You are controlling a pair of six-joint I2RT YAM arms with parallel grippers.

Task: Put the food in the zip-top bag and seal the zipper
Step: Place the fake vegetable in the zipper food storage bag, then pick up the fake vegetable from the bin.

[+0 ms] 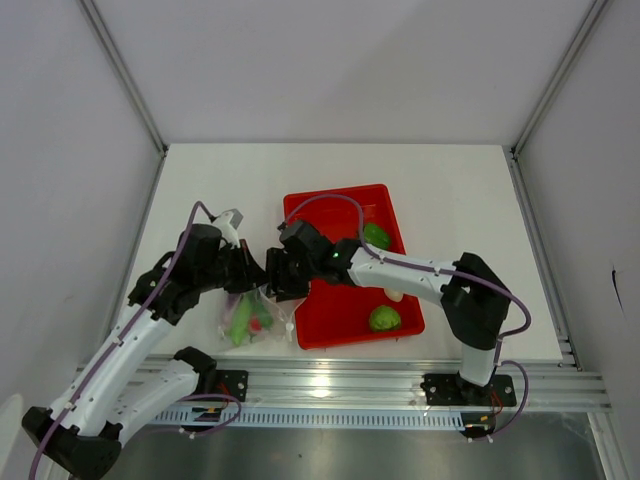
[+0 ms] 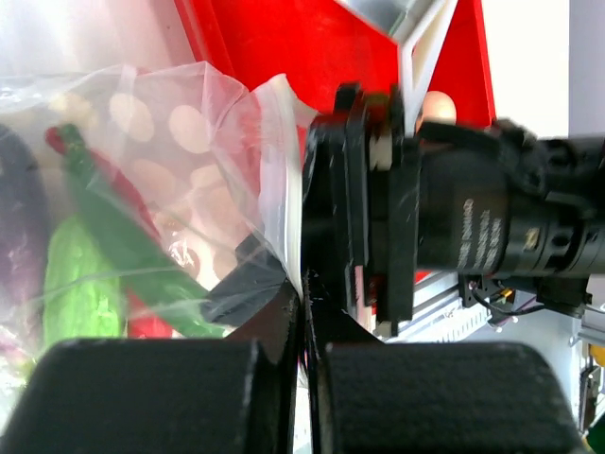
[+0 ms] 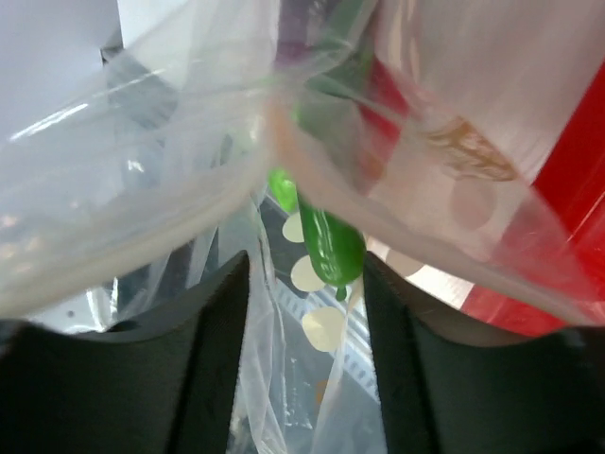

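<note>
The left gripper (image 1: 247, 271) is closed tight, with an edge of the bag (image 1: 250, 322) pinched between its fingertips. The bag sags from that grip toward the near edge of the table (image 1: 200, 190), just left of the red tray (image 1: 340, 194). Its long axis runs from the grippers back toward the arm bases. Through the film show an eggplant (image 2: 21, 227), a pale green gourd (image 2: 80, 293) and green and red chilies (image 2: 123, 236). The right gripper (image 1: 277, 275) faces the left one across the bag's top, its jaws parted with loose film in the gap, apparently clamping nothing. Three pieces lie in the tray to the right of both grippers: a green pepper (image 1: 376, 236), a white egg-like piece (image 1: 395, 295) and a round green one (image 1: 385, 319). The right arm reaches across the tray and is much the nearer, so fetching them is likely its job while the left holds the bag.
</note>
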